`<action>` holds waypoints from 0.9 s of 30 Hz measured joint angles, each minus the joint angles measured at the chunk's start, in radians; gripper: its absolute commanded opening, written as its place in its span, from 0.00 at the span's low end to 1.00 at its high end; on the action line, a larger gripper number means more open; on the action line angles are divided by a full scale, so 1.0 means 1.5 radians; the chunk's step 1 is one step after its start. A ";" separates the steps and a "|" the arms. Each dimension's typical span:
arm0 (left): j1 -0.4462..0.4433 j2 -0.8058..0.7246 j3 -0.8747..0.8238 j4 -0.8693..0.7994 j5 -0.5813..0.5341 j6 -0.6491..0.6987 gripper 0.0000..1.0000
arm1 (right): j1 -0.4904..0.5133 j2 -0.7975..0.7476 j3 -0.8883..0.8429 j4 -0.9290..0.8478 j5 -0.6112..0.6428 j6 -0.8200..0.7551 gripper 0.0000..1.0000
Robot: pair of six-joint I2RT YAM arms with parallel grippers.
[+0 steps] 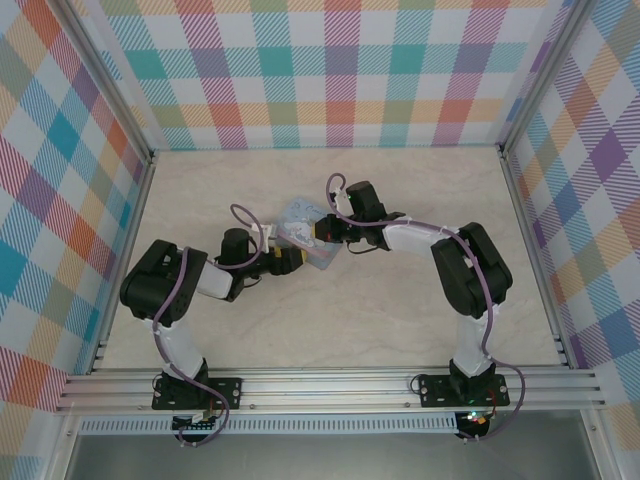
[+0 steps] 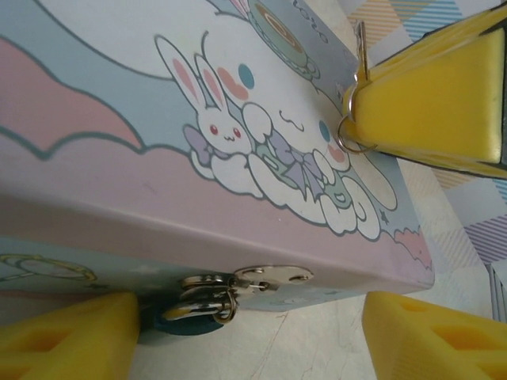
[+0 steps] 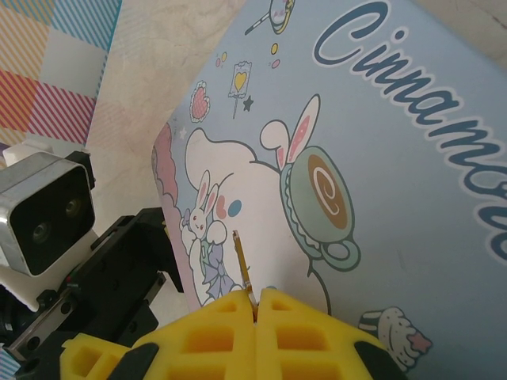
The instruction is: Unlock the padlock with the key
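Left pincer [image 2: 253, 340] stands apart, one blue padlock [image 2: 186, 319] between its fingers. Right pincer [image 3: 255, 305] clamps one key [image 3: 240, 257] over one tin [image 3: 380, 158].

The padlock [image 2: 188, 324] is largely hidden under the tin's hasp [image 2: 265, 277].

Soft, even light falls from above, leaving only faint shadows on the table [image 1: 400, 330]. In my left wrist view my left fingers [image 2: 63, 340] blur up close, and the padlock [image 2: 186, 323] sits shaded.
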 measured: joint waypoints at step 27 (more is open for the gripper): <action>-0.043 0.016 0.005 0.011 -0.053 -0.073 0.50 | -0.002 0.000 0.000 0.000 0.005 0.000 0.04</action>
